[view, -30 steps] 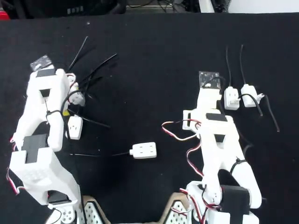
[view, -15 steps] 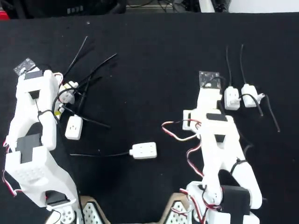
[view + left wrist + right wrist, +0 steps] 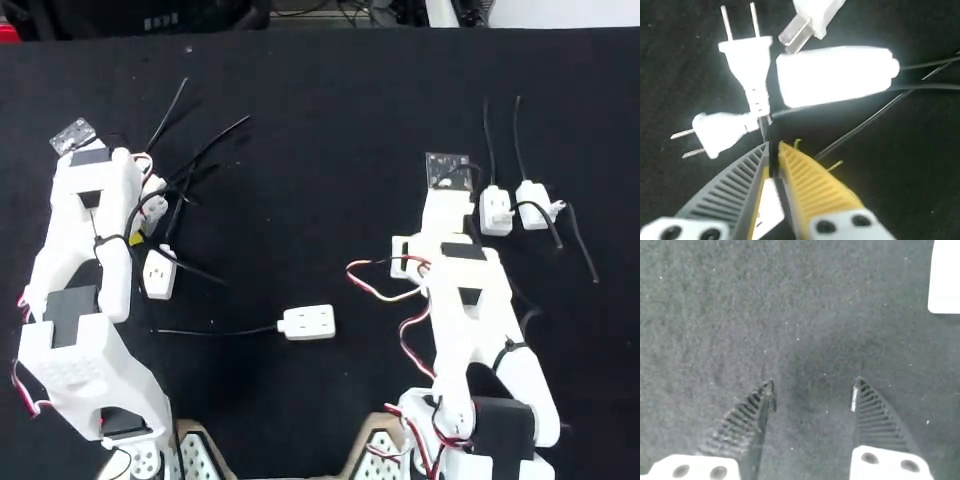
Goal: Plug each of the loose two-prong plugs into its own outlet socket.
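Observation:
My left gripper (image 3: 772, 150) is shut on the thin black cord (image 3: 771, 120) of a white two-prong plug (image 3: 746, 50) that lies just beyond its fingertips. A second white plug (image 3: 720, 132) lies beside it, prongs pointing sideways. A white outlet block (image 3: 837, 75) sits close behind them. In the high view this gripper (image 3: 140, 200) is at the table's left among tangled cords, with an outlet block (image 3: 160, 272) near it. My right gripper (image 3: 812, 387) stands open over bare black mat, and in the high view it (image 3: 447, 172) sits left of two white corded pieces (image 3: 495, 210).
Another white outlet block (image 3: 307, 321) lies near the table's middle with its cord running left. Several black cords (image 3: 200, 150) fan out from the left cluster. Loose red and white wires (image 3: 385, 285) hang off the right arm. The black mat (image 3: 320, 120) covers the table.
The left arm swung to the left and then part of the way back to the right, dragging the plugs and cords with it. The right arm has stayed still.

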Action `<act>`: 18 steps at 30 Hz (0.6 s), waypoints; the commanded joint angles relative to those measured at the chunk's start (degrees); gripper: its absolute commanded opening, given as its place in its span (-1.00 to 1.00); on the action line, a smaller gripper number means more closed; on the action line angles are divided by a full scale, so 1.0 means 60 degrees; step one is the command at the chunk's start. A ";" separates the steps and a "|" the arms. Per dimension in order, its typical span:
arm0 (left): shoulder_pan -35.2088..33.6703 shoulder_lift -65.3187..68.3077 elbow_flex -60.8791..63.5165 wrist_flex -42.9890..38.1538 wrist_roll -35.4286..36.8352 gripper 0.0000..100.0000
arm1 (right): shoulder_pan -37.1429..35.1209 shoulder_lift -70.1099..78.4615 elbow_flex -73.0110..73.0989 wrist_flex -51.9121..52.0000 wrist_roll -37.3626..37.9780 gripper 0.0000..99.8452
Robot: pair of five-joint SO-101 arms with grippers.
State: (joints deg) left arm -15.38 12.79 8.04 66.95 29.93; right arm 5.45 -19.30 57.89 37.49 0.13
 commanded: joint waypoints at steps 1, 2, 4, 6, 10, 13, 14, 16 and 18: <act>0.0095 -0.0132 -0.0916 0.0703 -0.0147 -0.68 | 0.0161 -0.0403 -0.0491 0.0132 -0.0059 -0.53; 0.0095 -0.0132 -0.0945 0.0879 -0.0147 -0.59 | 0.0161 -0.0403 -0.0491 0.0132 -0.0059 -0.53; 0.0007 -0.0117 -0.0813 0.0982 -0.0132 -0.48 | 0.0161 -0.0403 -0.0491 0.0132 -0.0059 -0.53; -0.0095 -0.0117 -0.0593 0.0791 -0.0117 -0.50 | 0.0161 -0.0403 -0.0491 0.0132 -0.0059 -0.53; -0.0271 -0.0117 0.0198 -0.0147 -0.0059 -0.57 | 0.0176 -0.0403 -0.0505 0.0132 -0.0059 -0.53; -0.0374 -0.0117 0.0740 -0.0674 0.0571 -0.58 | 0.0161 -0.0403 -0.0505 0.0132 -0.0059 -0.53; -0.0388 -0.0117 0.0813 -0.0747 0.0703 -0.58 | 0.0161 -0.0403 -0.0505 0.0132 -0.0059 -0.53; -0.0344 -0.0117 0.0872 -0.0791 0.0821 -0.58 | 0.0161 -0.0403 -0.0505 0.0132 -0.0059 -0.53; -0.0330 -0.0205 0.0872 -0.0762 0.0835 -0.62 | 0.0161 -0.0403 -0.0505 0.0132 -0.0059 -0.53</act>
State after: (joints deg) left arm -16.97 12.79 13.49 62.99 33.98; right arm 5.45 -19.30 57.89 37.93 0.13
